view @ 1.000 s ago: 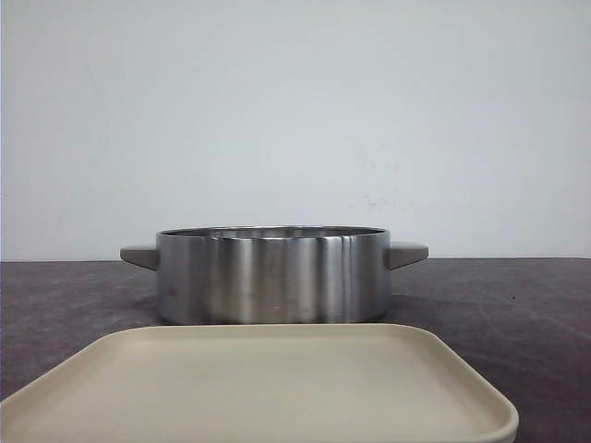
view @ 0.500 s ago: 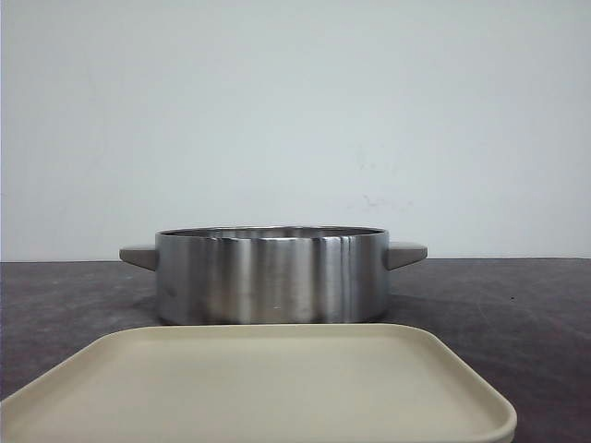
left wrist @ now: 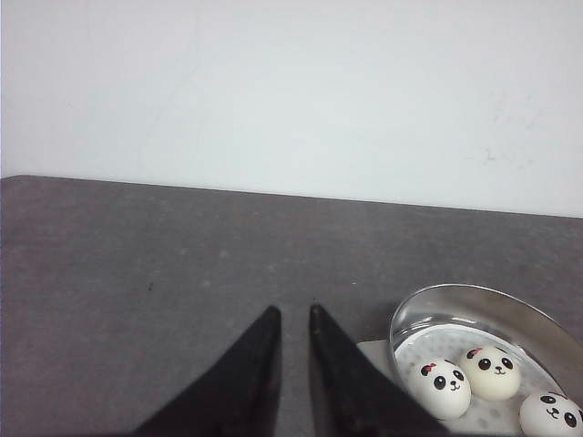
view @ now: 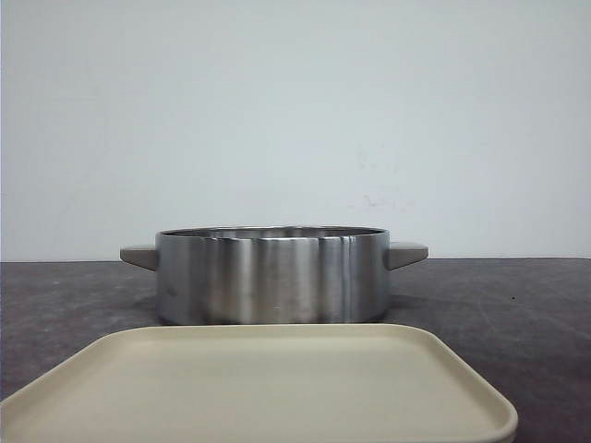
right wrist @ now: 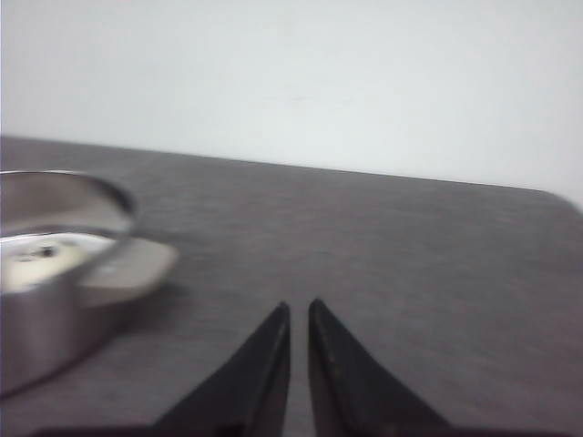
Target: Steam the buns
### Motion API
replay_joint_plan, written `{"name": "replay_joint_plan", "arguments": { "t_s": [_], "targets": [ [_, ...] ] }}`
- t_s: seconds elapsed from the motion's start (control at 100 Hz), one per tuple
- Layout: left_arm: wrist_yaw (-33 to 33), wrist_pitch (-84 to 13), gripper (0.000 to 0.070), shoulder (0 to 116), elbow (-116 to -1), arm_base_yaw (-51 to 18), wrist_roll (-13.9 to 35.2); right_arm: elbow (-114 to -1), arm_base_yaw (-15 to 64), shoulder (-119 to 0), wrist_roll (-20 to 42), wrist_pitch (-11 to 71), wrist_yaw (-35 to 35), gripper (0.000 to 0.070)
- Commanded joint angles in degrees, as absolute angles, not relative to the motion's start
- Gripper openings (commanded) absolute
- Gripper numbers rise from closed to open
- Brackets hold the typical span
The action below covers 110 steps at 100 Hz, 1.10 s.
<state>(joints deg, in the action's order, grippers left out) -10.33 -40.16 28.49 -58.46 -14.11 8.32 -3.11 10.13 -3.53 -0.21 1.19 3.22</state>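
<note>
Only the right tool has moved — left tool (left wrist: pixel 293 314) and right tool (right wrist: pixel 299 309) hover nearly closed, empty.

I seem to work in a bare test room. A plain white wall (view: pixel 295 111) backs my dark grey speckled tabletop (view: pixel 517 305), with no furnishings around.

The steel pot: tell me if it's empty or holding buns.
Holding buns. The left wrist view shows three panda-faced buns inside the steel pot; a fourth cannot be seen. The front view hides the inside.
</note>
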Motion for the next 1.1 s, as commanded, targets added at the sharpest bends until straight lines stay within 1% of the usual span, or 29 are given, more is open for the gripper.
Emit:
{"name": "replay_joint_plan", "arguments": {
  "t_s": [0.0, 0.1, 0.19, 0.29, 0.4, 0.45, 0.65, 1.09],
  "targets": [
    [-10.33, -39.40, 0.0024, 28.69, -59.40, -14.15, 7.99, -2.76, 8.71, -1.04, -0.89, 4.40, 2.94, 0.0038],
    [-10.33, -39.38, 0.0023, 28.69, -59.40, -14.15, 7.99, -2.55, 6.66, -0.21, -0.89, 9.02, 2.96, 0.0038],
    [-10.33, -39.40, 0.0023, 28.69, -59.40, -14.15, 7.99, -2.39, 5.67, -0.21, -1.34, 10.96, 2.28, 0.0038],
    [-10.33, -39.40, 0.0023, 28.69, -59.40, -14.15, 7.99, -0.71, 5.41, -0.21, -1.52, 8.75, 2.26, 0.0038],
    [-10.33, -39.38, 0.0023, 28.69, -59.42, -14.15, 7.99, -0.64, 5.39, -0.21, -1.58, 10.26, 1.37, 0.0038],
    [-10.33, -39.40, 0.0023, 28.69, -59.42, -14.15, 7.99, -0.64, 5.30, -0.21, -2.26, 10.17, 1.50, 0.0038],
    [-10.33, -39.38, 0.0023, 28.69, -59.40, -14.15, 7.99, -0.67, 5.26, -0.21, -2.17, 8.97, 1.43, 0.0038],
    [-10.33, -39.40, 0.0023, 28.69, -59.40, -14.15, 7.99, -0.67, 5.26, -0.21, -2.17, 9.02, 1.48, 0.0039]
  ]
}}
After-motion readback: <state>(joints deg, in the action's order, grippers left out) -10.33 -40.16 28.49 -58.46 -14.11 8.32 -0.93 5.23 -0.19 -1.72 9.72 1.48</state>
